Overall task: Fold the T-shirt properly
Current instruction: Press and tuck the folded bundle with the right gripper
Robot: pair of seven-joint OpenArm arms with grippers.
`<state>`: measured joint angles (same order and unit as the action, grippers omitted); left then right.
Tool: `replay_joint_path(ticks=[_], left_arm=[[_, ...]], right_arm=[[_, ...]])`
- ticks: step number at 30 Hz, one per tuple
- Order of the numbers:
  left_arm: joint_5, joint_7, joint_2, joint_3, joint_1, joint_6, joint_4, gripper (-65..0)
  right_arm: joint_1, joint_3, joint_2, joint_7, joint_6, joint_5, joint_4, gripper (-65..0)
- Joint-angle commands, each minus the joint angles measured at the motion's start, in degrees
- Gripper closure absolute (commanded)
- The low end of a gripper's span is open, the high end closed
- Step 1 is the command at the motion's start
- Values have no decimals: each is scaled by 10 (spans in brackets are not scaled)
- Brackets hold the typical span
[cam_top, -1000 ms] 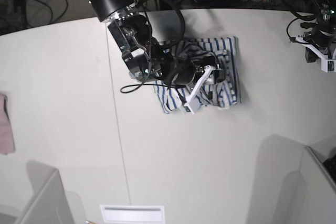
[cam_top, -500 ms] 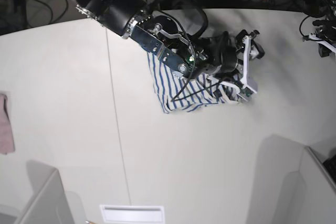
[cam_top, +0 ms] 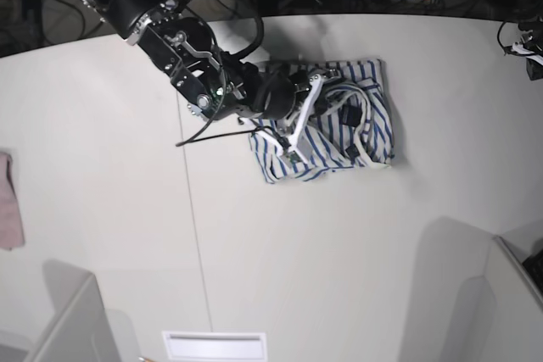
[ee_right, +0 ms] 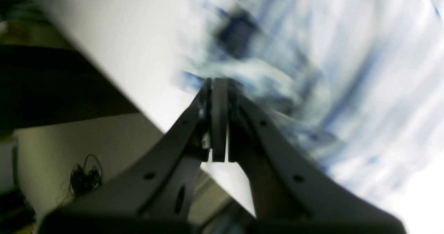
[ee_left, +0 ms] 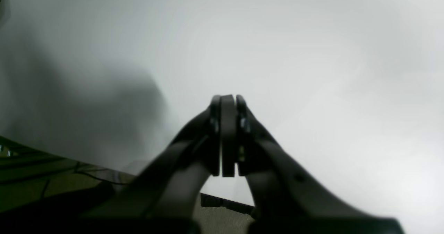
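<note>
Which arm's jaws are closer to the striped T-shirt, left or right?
Right. The right gripper is right over the striped T-shirt; the left gripper is well off at the far right of the base view.

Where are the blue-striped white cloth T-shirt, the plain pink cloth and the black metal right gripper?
Blue-striped white T-shirt (cam_top: 285,165): base view, lower left part.
Plain pink cloth (cam_top: 8,209): base view, middle.
Black right gripper (ee_right: 219,85): right wrist view, between fingertips.

Blue-and-white striped T-shirt (cam_top: 327,137) on a white table (cam_top: 322,260).
From my base view I see dark blue stripes on the white shirt, a plain dusty-pink cloth (cam_top: 8,209) at the side, black-and-silver right arm (cam_top: 191,65), and bright blue at the top edge.
</note>
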<state>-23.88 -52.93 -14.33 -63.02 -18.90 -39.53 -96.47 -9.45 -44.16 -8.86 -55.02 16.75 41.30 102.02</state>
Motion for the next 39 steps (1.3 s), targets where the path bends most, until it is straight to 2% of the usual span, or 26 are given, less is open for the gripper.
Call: replay_joint_path(ticks=[1, 15, 19, 24, 27, 29, 34, 39], left_arm=[[-4, 13, -11, -5, 0, -4, -8, 0], [-3, 13, -10, -4, -3, -5, -9, 0], [-3, 13, -10, -2, 0, -5, -9, 0], [-3, 13, -11, -1, 0, -5, -8, 0], [-3, 13, -11, -1, 0, -5, -8, 0], [-3, 13, -13, -1, 0, -5, -6, 0], [-4, 16, -25, -2, 1, -5, 40, 0], [-4, 17, -29, -1, 1, -5, 61, 0]], right_arm=[[-13, 2, 10, 15, -3, 6, 4, 0], [-58, 0, 14, 14, -4, 5, -92, 0], [-53, -66, 20, 18, -3, 5, -93, 0], [-42, -128, 67, 17, -3, 5, -92, 0], [-54, -193, 93, 16, -3, 5, -92, 0], [-75, -226, 95, 14, -3, 5, -92, 0], [-79, -203, 86, -5, -2, 6, -57, 0], [-78, -123, 58, -8, -2, 6, -16, 0]])
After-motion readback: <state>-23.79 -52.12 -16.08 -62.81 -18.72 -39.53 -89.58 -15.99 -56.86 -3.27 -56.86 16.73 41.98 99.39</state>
